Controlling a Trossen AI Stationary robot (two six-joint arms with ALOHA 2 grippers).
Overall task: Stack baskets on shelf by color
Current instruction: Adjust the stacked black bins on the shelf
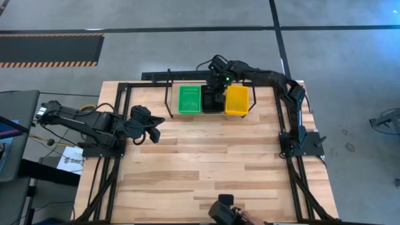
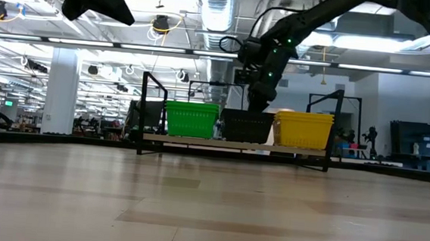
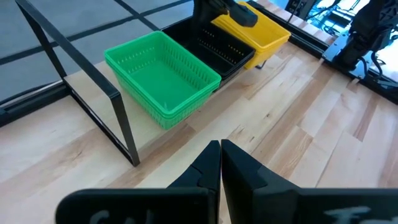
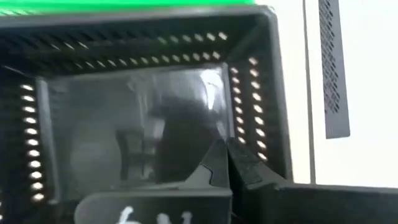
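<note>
The light wood-plank bench (image 1: 206, 162) lies bare across its whole near and middle part, edged by black frame rails (image 1: 295, 181) on the left, right and far sides. All the task's things sit at the far edge. There the low black thin-rod metal shelf (image 1: 167, 94) with upright loop ends stands on its light wood base, and three groups of perforated plastic baskets fill it side by side: the green baskets (image 1: 189, 99) at the left end, the black baskets (image 1: 213, 102) in the middle, the yellow baskets (image 1: 237, 100) at the right end. In the left wrist view the neighbouring stacks touch or nearly touch, with little free room between them, and the green stack shows more than one rim. A stretch of shelf base stays free between the green stack and the left loop end.

The right arm reaches from its base at the bench's right side along the far edge, elbow bent, wrist pointing down. The right gripper (image 4: 227, 163) hangs just above the black baskets' floor, jaws pressed together and holding nothing.

The left arm is folded at the bench's left edge, well apart from the shelf. The left gripper (image 3: 220, 163) faces the shelf, jaws pressed together and holding nothing.
</note>
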